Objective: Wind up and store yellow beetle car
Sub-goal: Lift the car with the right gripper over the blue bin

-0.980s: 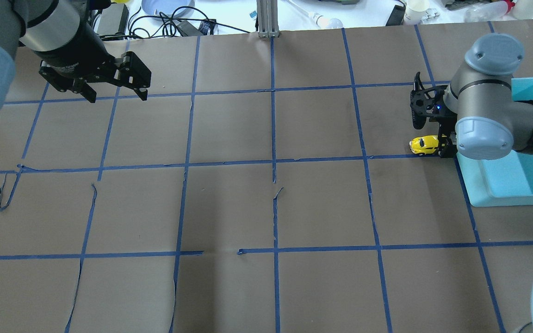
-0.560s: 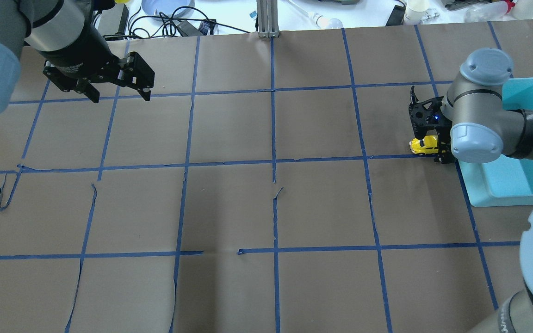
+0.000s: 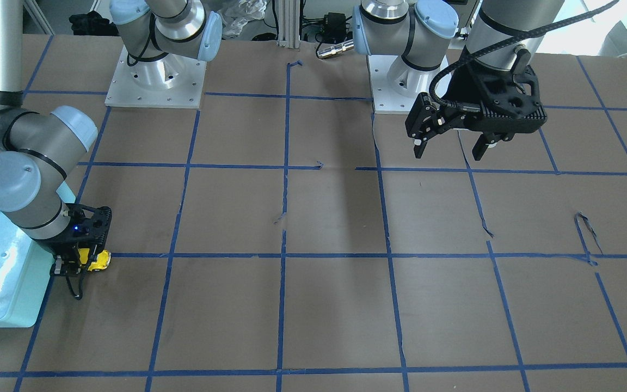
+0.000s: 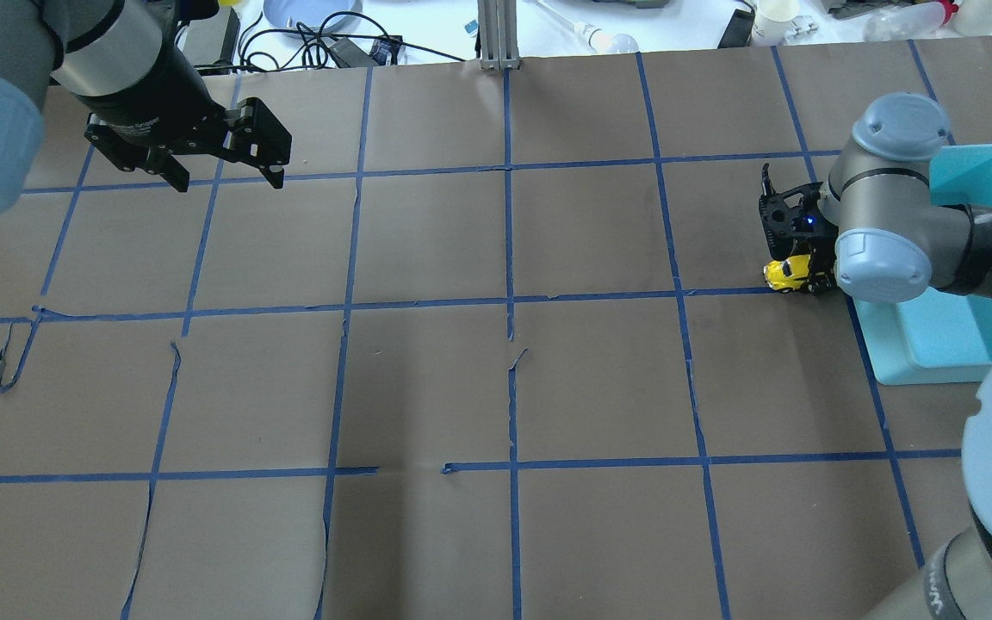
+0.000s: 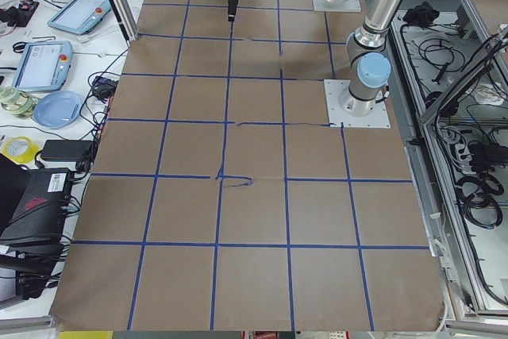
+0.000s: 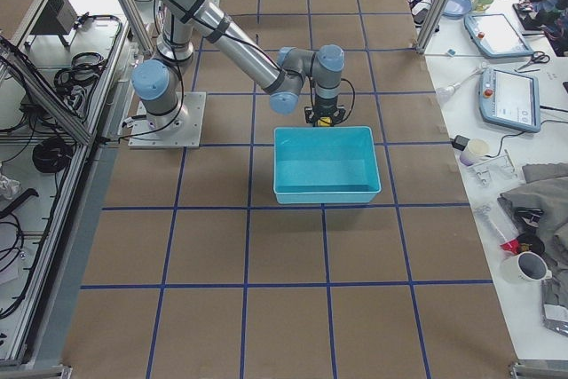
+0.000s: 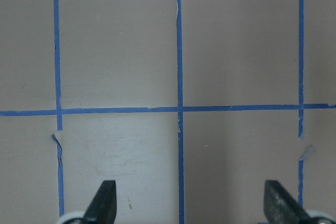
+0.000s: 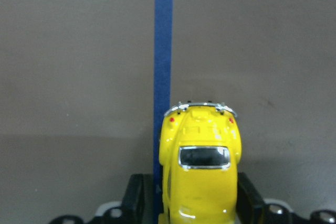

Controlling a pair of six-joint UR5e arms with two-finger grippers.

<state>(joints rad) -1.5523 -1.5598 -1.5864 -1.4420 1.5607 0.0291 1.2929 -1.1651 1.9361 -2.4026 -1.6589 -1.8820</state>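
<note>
At the robot's right end of the table (image 4: 427,387), just beside the blue bin (image 4: 918,357), the right gripper (image 8: 192,199) is closing on the yellow beetle car (image 8: 202,163), one finger per flank. The wrist cam crops the car's near end and both fingers at frame bottom. The end w/ two red dots points away from the lens, alongside a blue tape line (image 8: 163,51). Overhead, the wrist joint (image 4: 879,254) covers most of the gripper and approx. half the car. Wheel contact w/ the surface cannot be determined. The left gripper (image 4: 225,172) hangs over the far left squares, jaws spread wide, nothing between them; its wrist cam shows the fingertips only. Surface: brown paper gridded w/ the same tape, torn and lifted in several places. Beyond the far edge: white bench (image 4: 685,21) w/ cables (image 4: 289,39) and a blue plate (image 4: 311,13). Right-side view: pendants (image 6: 510,99) and a mug (image 6: 524,265) on a side bench.
</note>
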